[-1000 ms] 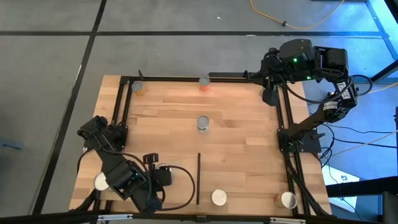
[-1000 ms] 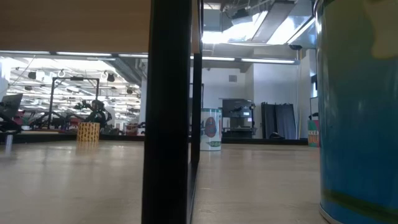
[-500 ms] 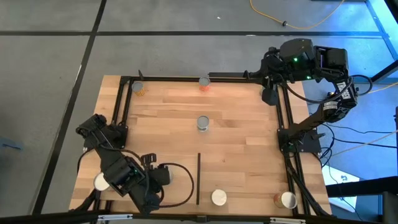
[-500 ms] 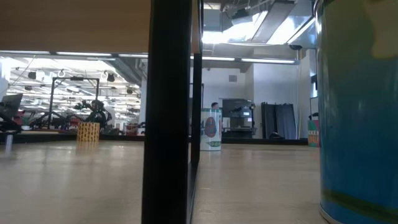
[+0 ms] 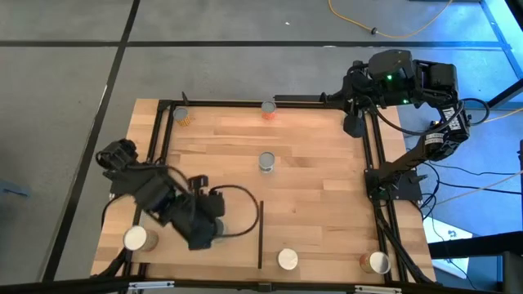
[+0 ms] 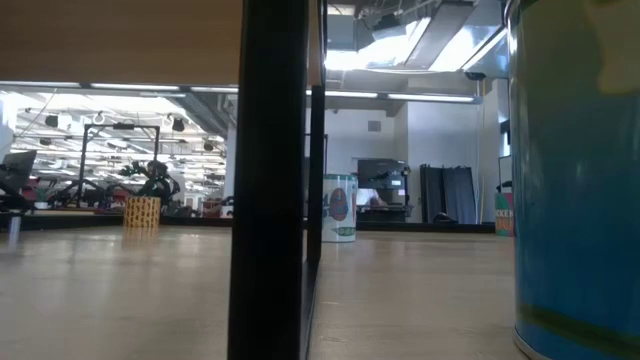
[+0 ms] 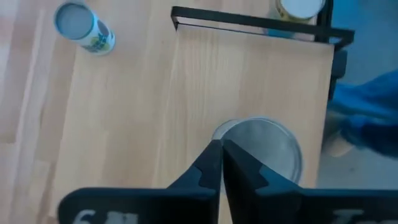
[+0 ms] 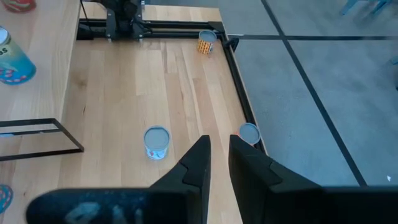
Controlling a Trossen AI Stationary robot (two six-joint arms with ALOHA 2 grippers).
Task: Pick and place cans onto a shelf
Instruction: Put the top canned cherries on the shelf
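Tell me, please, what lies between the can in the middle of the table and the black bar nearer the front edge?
Nothing: in the high view, only bare wooden tabletop separates the middle can from the black bar.

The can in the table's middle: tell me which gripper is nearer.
Left. The left gripper is toward the near-left corner from the can; the right gripper waits at the far-right edge.

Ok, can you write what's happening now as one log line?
left pincer: shut, empty, over a silver-topped can | right pincer: idle, empty, at far table corner
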